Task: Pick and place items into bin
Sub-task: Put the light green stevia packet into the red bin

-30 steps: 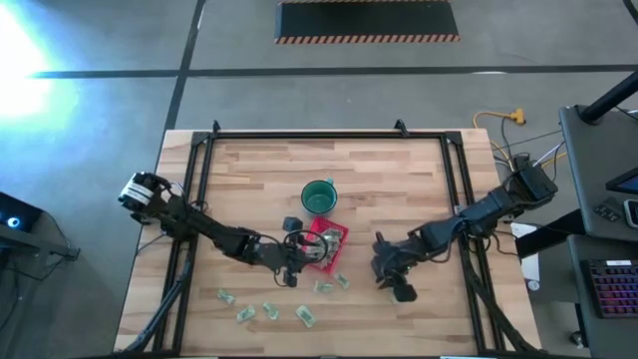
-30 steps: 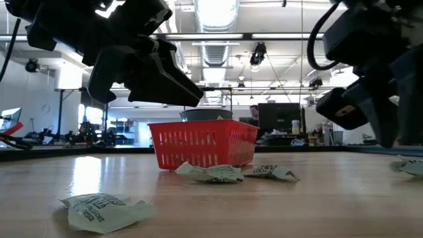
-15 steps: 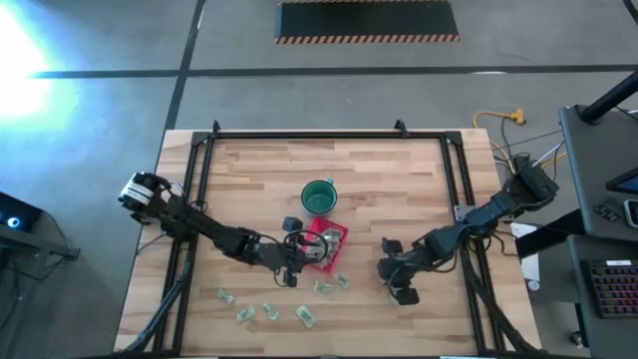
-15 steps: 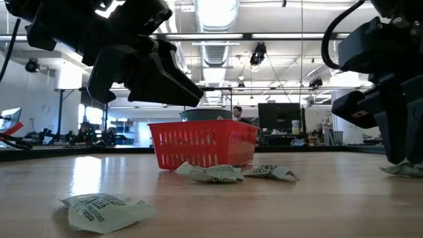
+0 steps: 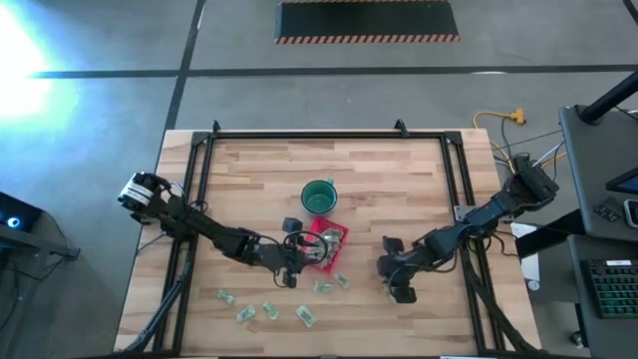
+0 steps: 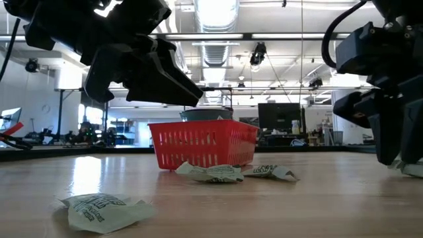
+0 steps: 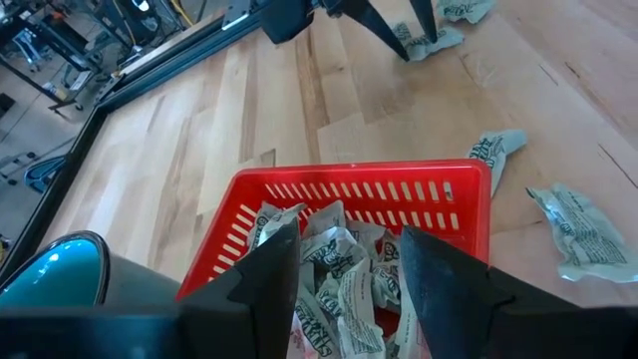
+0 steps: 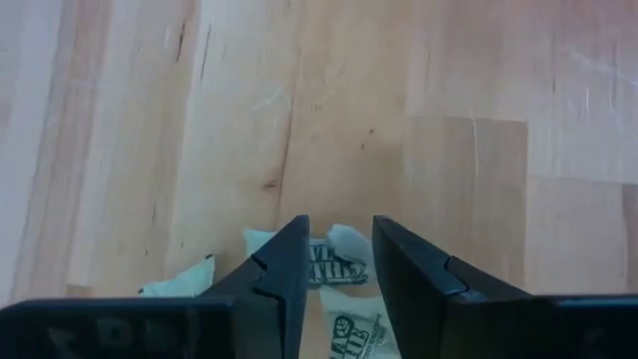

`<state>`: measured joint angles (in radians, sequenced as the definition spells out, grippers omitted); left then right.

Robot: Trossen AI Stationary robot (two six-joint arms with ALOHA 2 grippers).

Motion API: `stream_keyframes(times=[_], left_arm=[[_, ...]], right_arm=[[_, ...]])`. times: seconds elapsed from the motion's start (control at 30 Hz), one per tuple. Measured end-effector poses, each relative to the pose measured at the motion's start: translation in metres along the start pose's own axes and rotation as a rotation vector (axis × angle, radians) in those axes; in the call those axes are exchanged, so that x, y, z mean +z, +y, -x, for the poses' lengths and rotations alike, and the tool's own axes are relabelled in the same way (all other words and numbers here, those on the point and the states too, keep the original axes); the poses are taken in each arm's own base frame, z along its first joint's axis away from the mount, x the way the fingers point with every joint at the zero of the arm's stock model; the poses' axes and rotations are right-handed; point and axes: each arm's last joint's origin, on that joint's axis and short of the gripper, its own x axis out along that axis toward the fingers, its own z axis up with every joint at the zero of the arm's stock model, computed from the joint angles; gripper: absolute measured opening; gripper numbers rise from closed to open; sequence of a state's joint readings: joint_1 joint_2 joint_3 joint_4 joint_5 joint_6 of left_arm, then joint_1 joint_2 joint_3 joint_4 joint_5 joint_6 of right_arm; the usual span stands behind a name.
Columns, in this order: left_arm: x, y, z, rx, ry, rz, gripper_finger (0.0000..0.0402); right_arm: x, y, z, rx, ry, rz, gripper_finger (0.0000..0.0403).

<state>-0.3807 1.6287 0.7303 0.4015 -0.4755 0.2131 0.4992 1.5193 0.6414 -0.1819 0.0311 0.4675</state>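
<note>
Right now the red bin [image 5: 325, 242] sits near the middle of my table [image 5: 399, 189], just in front of the green cup [image 5: 318, 195]. It has many wrapped items [image 7: 339, 284] piled inside. More packets lie on the wood in front of the bin [image 5: 269, 311]. My left gripper [image 7: 344, 261] hangs over the bin with its fingers spread and nothing between them. My right gripper [image 8: 337, 261] is well off to the side, down low at the table. Its fingers are close on either side of one packet [image 8: 334, 261], but I cannot tell if they pinch it.
</note>
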Motion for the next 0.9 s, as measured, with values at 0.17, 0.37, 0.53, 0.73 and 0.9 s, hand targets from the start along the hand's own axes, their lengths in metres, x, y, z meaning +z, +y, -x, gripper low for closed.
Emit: stream_keyframes(times=[0.17, 0.37, 0.53, 0.73, 0.9], left_arm=[[0.0000, -0.0002, 0.0002, -0.001, 0.000, 0.000, 0.0160], [0.0000, -0.0002, 0.0002, -0.001, 0.000, 0.000, 0.0160], [-0.0001, -0.0003, 0.0002, -0.001, 0.000, -0.001, 0.0160], [-0.0002, -0.0003, 0.0002, -0.001, 0.000, -0.001, 0.0160], [-0.0004, -0.0003, 0.0003, -0.001, 0.001, -0.001, 0.0160]], right_arm=[[-0.0034, -0.0016, -0.0012, -0.006, 0.012, -0.024, 0.0133], [-0.0072, -0.0035, -0.0015, -0.021, 0.041, -0.034, 0.0151], [-0.0073, -0.0032, -0.0015, -0.013, 0.045, -0.048, 0.0157], [-0.0097, -0.0040, -0.0008, -0.013, 0.078, -0.050, 0.0157], [-0.0104, -0.0043, -0.0007, -0.017, 0.085, -0.048, 0.0134]])
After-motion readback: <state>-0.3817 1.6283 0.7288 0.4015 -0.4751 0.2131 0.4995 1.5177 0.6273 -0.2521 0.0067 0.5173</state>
